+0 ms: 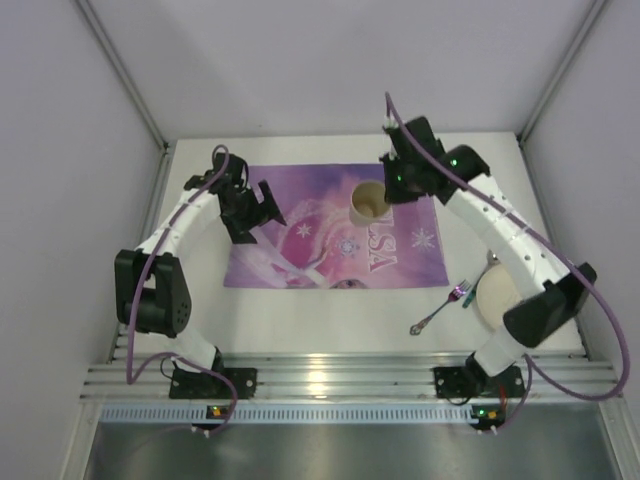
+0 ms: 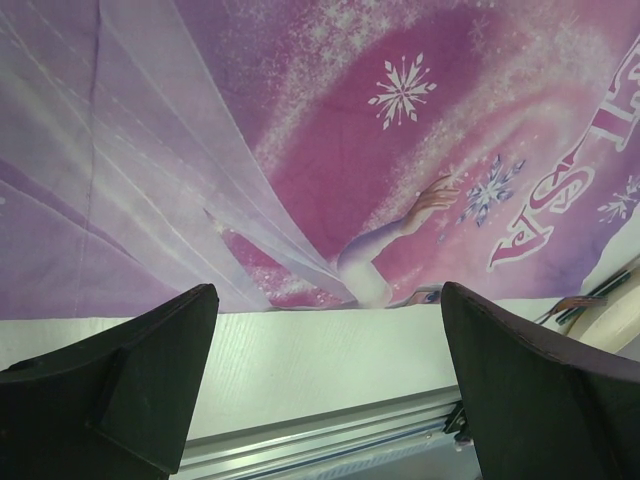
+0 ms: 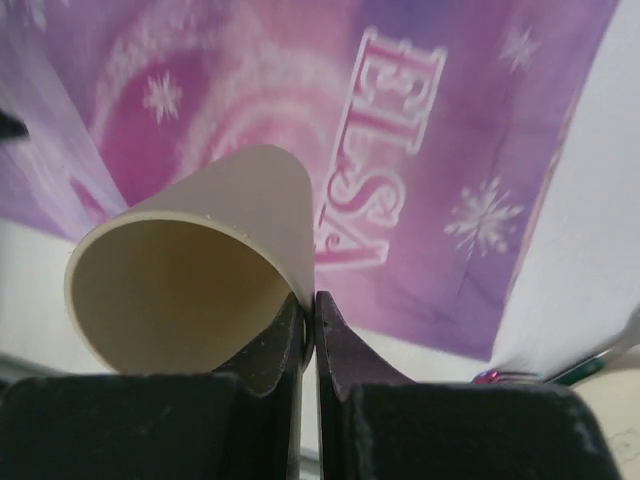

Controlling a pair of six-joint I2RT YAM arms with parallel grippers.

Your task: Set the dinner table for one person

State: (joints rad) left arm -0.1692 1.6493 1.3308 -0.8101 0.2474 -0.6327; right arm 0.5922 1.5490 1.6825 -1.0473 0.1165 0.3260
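Cup (image 3: 200, 260) wall is pinched between the pressed-together fingers of your right gripper (image 3: 310, 302), over the purple placemat (image 1: 300, 250). Your left gripper (image 2: 328, 295) hangs spread wide above the placemat's left part. The dinner table (image 1: 330, 330) lies beneath everything, with the fork (image 1: 440, 310) and plate (image 1: 495, 298) on its right side.

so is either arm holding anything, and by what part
The right gripper is shut on the beige cup, pinching its wall at the rim. The left gripper is open and holds nothing.
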